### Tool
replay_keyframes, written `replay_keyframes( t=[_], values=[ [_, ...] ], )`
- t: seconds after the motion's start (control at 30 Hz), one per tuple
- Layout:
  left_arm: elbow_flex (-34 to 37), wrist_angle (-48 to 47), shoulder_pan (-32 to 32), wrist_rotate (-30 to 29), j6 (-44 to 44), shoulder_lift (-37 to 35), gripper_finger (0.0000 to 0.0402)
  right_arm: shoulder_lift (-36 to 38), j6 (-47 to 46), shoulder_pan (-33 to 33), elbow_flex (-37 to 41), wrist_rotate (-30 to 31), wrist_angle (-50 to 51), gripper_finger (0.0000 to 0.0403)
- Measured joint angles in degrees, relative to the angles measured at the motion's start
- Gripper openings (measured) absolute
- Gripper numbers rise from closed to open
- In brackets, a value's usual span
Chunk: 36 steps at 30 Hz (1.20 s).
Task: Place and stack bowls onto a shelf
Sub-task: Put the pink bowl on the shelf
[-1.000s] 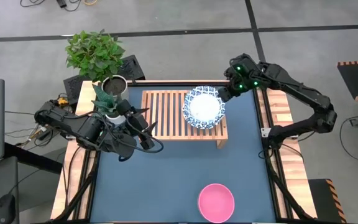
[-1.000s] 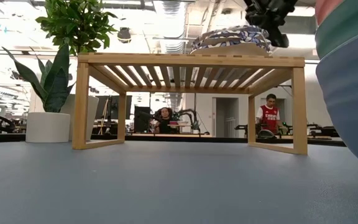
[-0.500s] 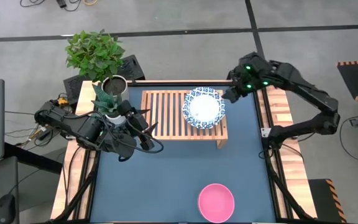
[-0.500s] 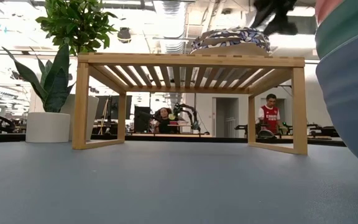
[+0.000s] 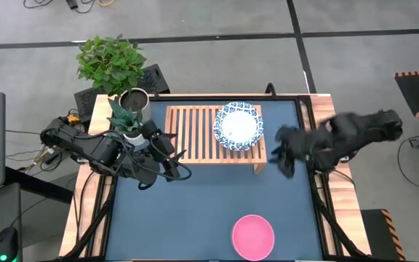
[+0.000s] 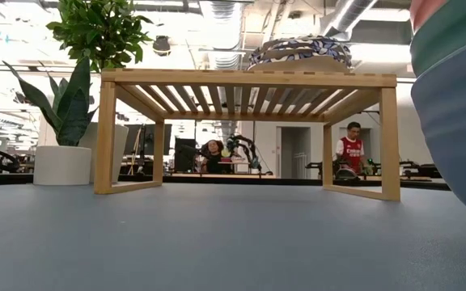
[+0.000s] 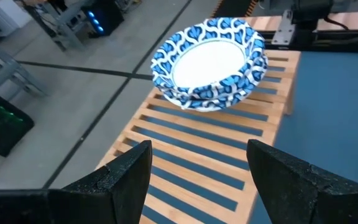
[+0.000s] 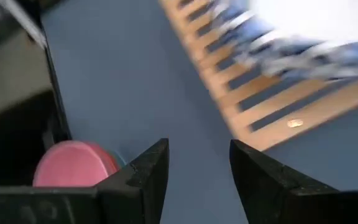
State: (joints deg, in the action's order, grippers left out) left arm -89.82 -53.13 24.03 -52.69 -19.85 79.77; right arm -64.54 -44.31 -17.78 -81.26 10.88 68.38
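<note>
Patterned bowls [image 5: 239, 125] sit nested on the shelf [image 5: 195, 135], right end. Pink bowl [image 5: 253, 236] waits on the table's near edge. Right gripper [image 5: 286, 154] beside the shelf, fingers spread, empty; left gripper [image 5: 174, 159] likewise spread.
</note>
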Motion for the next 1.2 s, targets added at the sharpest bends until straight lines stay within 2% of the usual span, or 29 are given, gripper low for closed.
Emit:
replay_keyframes(
  t=[0.1, 0.23, 0.37, 0.57, 0.73, 0.97, 1.2],
  values=[
    [0.0, -0.24, 0.0, 1.14, -0.33, 0.0, 0.0251, -3.43, -0.58, -8.22, 3.5, 4.23, -4.04, 0.0194],
    [0.0, -0.2, 0.0, 1.45, -0.33, 0.0, 0.0251, -10.81, 2.51, -13.7, 5.39, 4.57, -7.75, 0.0194],
    [0.0, -0.14, 0.0, 1.45, -0.34, 0.0, 0.0251, -18.01, 5.21, -14.85, 5.47, 4.25, -10.52, 0.0194],
    [0.0, -0.12, 0.0, 2.03, -0.88, 0.0, 0.0251, -25.18, 10.35, -14.04, 5.47, -1.11, -16.6, 0.0194],
    [0.0, -0.12, 0.0, 3.21, -0.96, 0.0, 0.0251, -26.7, 11.21, -14.28, 5.47, -4.62, -18.71, 0.0194],
    [0.0, -0.16, 0.0, 4.97, -0.99, 0.0, 0.0251, -26.07, 11.38, -16.41, 5.43, -4.74, -22.99, 0.0194],
    [0.0, -0.17, 0.0, 5.16, -0.96, 0.0, 0.0251, -28.21, 11.36, -17.25, 5.43, -4.68, -22.62, 0.0194]
  ],
)
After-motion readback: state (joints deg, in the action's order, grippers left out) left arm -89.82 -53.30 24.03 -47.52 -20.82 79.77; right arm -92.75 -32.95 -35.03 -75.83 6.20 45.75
